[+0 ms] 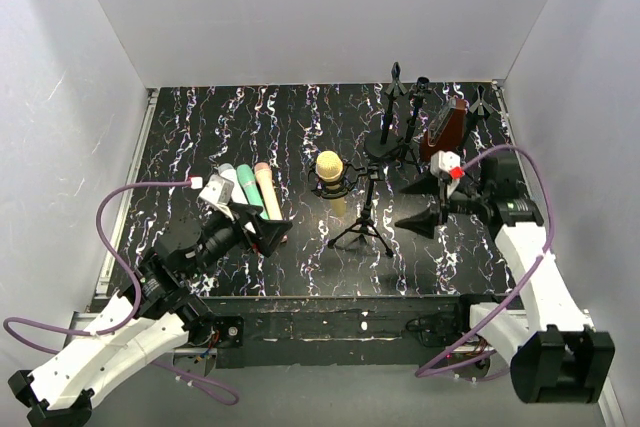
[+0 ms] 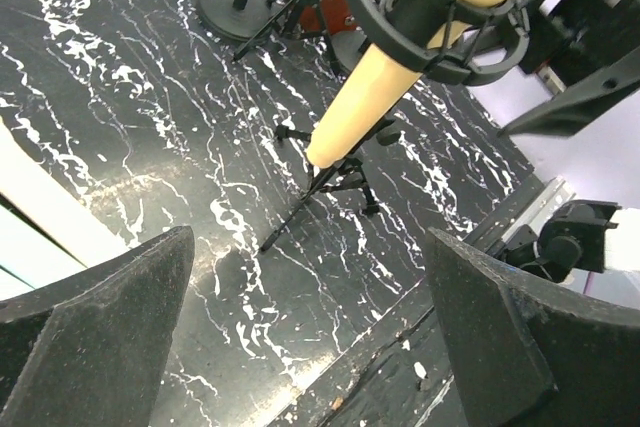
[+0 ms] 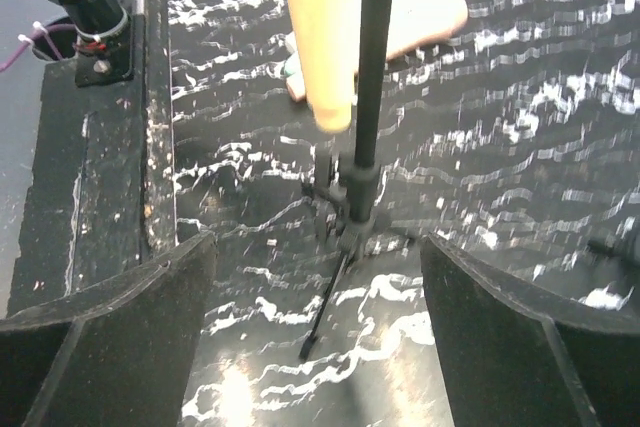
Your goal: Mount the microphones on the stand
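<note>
A yellow microphone [image 1: 329,169] sits in the black shock mount of a tripod stand [image 1: 362,229] at the middle of the table. In the left wrist view the yellow microphone [image 2: 384,89] slants down through the mount above the tripod legs [image 2: 322,183]. White [image 1: 228,178], mint green [image 1: 247,187] and peach-pink [image 1: 266,188] microphones lie side by side at the left. My left gripper [image 1: 264,231] stands open just in front of them, and nothing shows between its fingers [image 2: 100,339]. On the stand's right, my right gripper [image 1: 425,212] is open and empty, facing the stand pole [image 3: 369,87].
Two more black stands [image 1: 392,117] and a brown metronome [image 1: 445,127] crowd the back right, with a round-based stand [image 1: 485,102] in the corner. White walls enclose the table on three sides. The table's front edge [image 3: 110,207] runs near both grippers.
</note>
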